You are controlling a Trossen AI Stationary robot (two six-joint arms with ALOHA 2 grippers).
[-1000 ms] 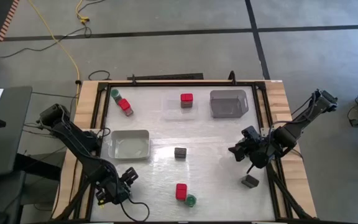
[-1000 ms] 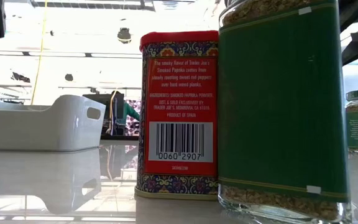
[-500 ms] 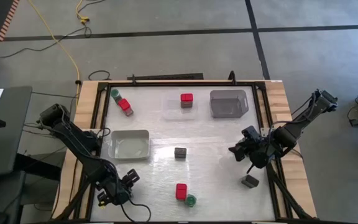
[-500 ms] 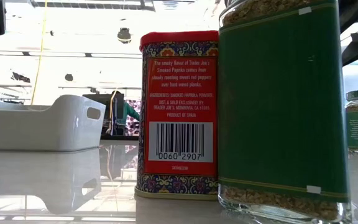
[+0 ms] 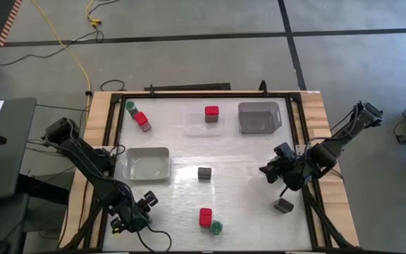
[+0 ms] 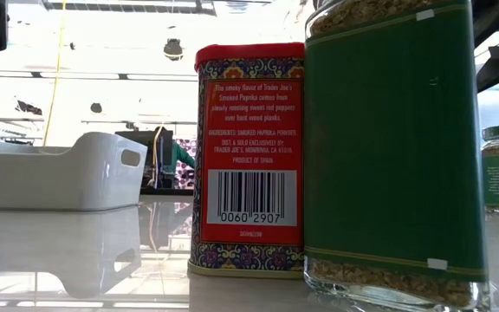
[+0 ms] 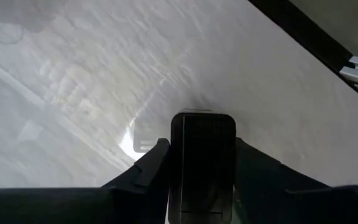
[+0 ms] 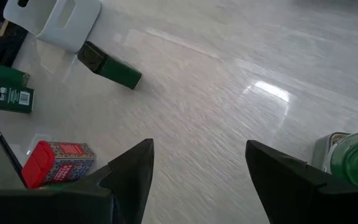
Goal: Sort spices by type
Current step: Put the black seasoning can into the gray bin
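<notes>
While right tool gapes empty, left tool pinches dark tin.

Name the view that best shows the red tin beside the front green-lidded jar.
Low view: the red patterned square tin stands close, its label readable. The high view shows only its red top; the wrist views, nothing certain.

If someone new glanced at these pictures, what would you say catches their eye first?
Probably the red paprika tin and the green-labelled jar side by side, filling the low view; from above they sit at the table's near edge. Next, the left gripper at the near left corner, a dark tin between its fingers. The right gripper hangs open by the right edge.
</notes>
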